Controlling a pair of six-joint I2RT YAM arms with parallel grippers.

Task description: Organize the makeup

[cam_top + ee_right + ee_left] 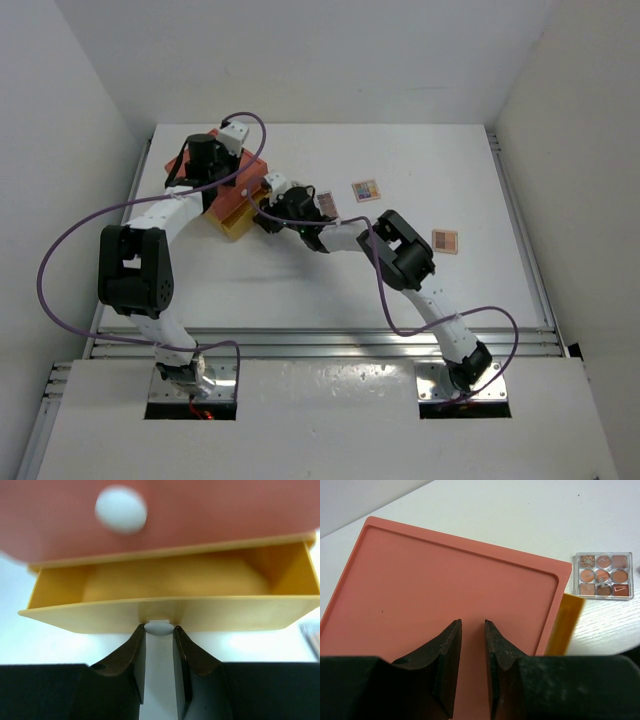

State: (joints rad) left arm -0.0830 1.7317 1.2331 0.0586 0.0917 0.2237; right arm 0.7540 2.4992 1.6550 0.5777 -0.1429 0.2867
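Note:
The orange box (250, 168) stands at the table's back left, and its flat top (445, 575) fills the left wrist view. Its yellow drawer (170, 612) is pulled out and looks empty inside. My right gripper (159, 628) is shut on the drawer's white knob (159, 627). My left gripper (473, 625) hovers low over the box top, fingers slightly apart, holding nothing. Three eyeshadow palettes lie on the table: one (327, 203) beside the right wrist, a multicoloured one (366, 190), and a pinkish-brown one (445, 241). A brown palette (603, 575) also shows in the left wrist view. No brushes or sticks are in view.
A second white knob (121, 509) sits on the orange drawer front above the open drawer. The right arm (400, 255) stretches across the table's middle toward the box. White walls close in the table at left, back and right.

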